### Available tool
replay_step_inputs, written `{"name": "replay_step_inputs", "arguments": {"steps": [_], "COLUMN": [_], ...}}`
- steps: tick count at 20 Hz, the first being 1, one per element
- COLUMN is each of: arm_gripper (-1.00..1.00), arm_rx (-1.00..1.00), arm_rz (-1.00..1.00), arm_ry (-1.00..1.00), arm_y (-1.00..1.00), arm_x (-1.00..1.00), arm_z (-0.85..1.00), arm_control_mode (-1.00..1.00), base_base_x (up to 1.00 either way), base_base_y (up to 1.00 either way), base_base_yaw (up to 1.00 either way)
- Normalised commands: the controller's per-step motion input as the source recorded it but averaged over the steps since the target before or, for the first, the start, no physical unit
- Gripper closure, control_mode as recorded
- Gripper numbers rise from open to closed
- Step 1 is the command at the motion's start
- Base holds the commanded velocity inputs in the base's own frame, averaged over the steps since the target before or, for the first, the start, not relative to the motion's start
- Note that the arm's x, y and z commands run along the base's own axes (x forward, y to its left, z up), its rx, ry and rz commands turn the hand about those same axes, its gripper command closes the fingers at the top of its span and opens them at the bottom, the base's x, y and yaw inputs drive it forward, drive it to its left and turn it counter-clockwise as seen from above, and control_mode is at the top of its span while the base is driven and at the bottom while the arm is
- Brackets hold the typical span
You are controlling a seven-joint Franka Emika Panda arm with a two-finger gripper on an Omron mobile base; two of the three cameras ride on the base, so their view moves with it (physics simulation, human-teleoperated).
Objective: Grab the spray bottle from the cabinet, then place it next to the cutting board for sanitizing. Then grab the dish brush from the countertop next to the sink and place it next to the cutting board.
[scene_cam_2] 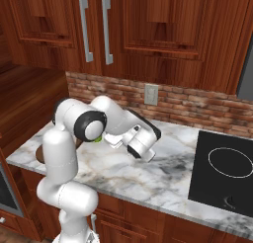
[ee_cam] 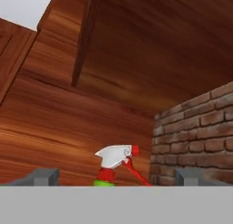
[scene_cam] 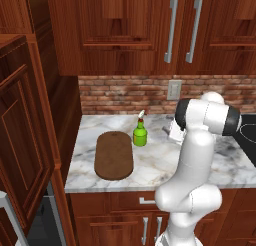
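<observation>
The spray bottle (scene_cam: pixel 140 134) stands upright on the marble table (scene_cam: pixel 155 162), just beside the far right end of the cutting board (scene_cam: pixel 114 154), which lies flat near the table's left edge. The gripper (ee_cam: pixel 116 178) is level with the bottle's white trigger nozzle (ee_cam: pixel 116 155); its fingertips (ee_cam: pixel 43 176) stand wide apart on either side, holding nothing. A brick wall (scene_cam: pixel 125 95) runs behind the table

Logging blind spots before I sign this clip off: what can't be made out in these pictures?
- Gripper: hand view shows two wide-apart fingertips; in left base view the arm's own links mostly cover it.
- Spray bottle: right base view leaves a green sliver behind the elbow; the hand view's bottom cuts off its body.
- Cutting board: mostly behind the arm in right base view.
- Cooktop: cropped by left base view's right edge.
</observation>
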Motion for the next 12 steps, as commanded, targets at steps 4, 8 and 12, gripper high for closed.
{"name": "replay_step_inputs", "arguments": {"steps": [4,8,12], "arm_gripper": [-1.00,-1.00,-1.00], "arm_rx": [0.07,0.01,0.02], "arm_rz": [0.00,0.00,0.00], "arm_ry": [-0.09,-0.17,-0.03], "arm_y": [-0.26,-0.01,0.00], "arm_x": [-0.63,-0.83,-0.79], "arm_z": [0.82,0.99,0.94], "arm_control_mode": [-1.00,-1.00,-1.00], "base_base_x": [0.00,0.00,0.00], "base_base_y": [0.00,0.00,0.00], "base_base_yaw": [0.00,0.00,0.00]}}
